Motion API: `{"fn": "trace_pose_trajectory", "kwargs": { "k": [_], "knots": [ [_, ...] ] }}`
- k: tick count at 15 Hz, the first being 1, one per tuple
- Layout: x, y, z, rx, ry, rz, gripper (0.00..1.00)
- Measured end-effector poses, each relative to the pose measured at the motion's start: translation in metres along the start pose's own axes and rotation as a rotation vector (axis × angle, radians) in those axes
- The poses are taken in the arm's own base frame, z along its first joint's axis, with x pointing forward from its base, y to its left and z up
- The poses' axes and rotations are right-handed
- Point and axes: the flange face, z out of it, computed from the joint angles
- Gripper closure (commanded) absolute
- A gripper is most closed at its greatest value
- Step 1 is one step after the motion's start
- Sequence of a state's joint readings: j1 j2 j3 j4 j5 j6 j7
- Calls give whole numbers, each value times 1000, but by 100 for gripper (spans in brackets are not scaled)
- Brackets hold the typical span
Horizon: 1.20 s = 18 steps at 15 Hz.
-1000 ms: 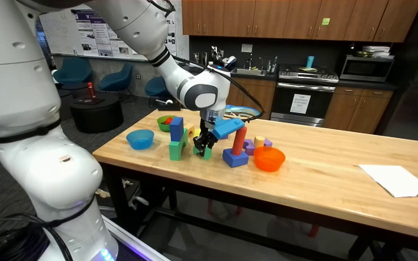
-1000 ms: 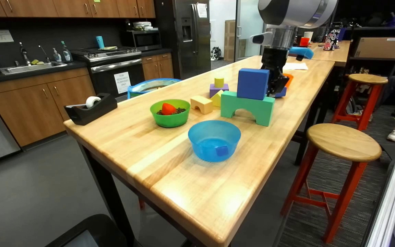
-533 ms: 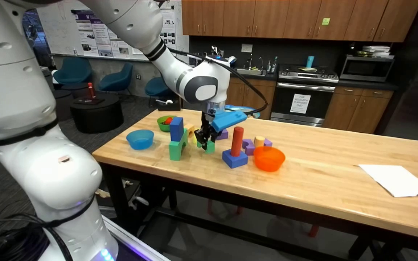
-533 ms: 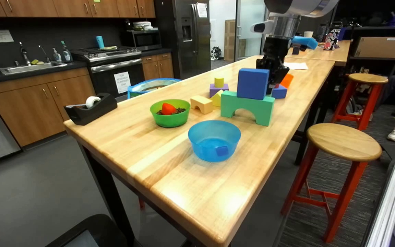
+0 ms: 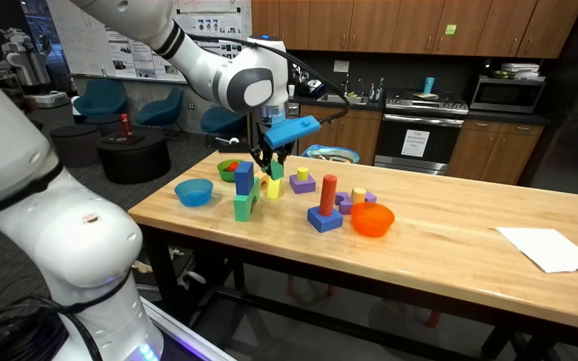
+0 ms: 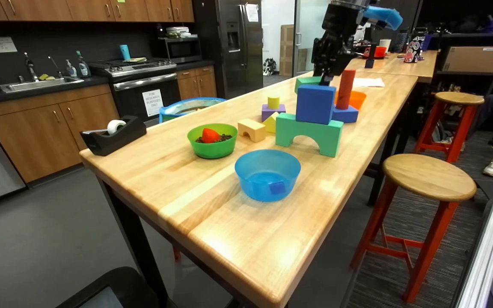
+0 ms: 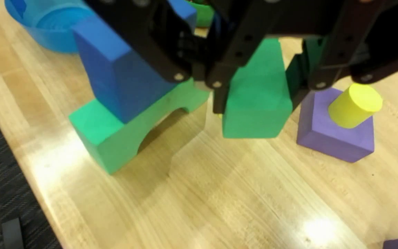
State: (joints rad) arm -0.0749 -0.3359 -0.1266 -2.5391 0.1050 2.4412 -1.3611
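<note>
My gripper [image 7: 257, 90] is shut on a green block [image 7: 257, 119], one finger pad on each side of it. In both exterior views the held green block [image 5: 276, 171] hangs in the air above the table. A blue block [image 6: 315, 105] stands on a green arch [image 6: 287, 128], left of the held block in the wrist view and apart from it. On the right there, a yellow cylinder [image 7: 356, 105] sits on a purple block [image 7: 335, 136]. Behind the arch is a yellow triangular block [image 5: 273, 190], partly hidden in an exterior view.
A red cylinder [image 5: 328, 193] stands on a blue block [image 5: 325, 220] beside an orange bowl [image 5: 372, 220]. Near the table's end are a blue bowl [image 6: 268, 184], a green bowl [image 6: 212, 150] with things inside, a tan arch [image 6: 251, 129] and a tape dispenser [image 6: 116, 136].
The gripper has risen from near the tabletop with the green block in its grip, shifting slightly left in an exterior view. The blue block on the arch and the other blocks look unmoved.
</note>
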Motion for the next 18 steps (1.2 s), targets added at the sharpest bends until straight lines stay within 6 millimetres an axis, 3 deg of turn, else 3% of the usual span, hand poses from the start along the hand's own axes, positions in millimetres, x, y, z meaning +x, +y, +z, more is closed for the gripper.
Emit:
{"fn": "trace_pose_trajectory", "kwargs": {
  "k": [7,11,18],
  "knots": [
    [51,-37,-29,-165,-48,16,84],
    [59,-47,-39,-244,-61,51,84],
    [59,-70,-78,-315,-19,85,84]
  ]
}}
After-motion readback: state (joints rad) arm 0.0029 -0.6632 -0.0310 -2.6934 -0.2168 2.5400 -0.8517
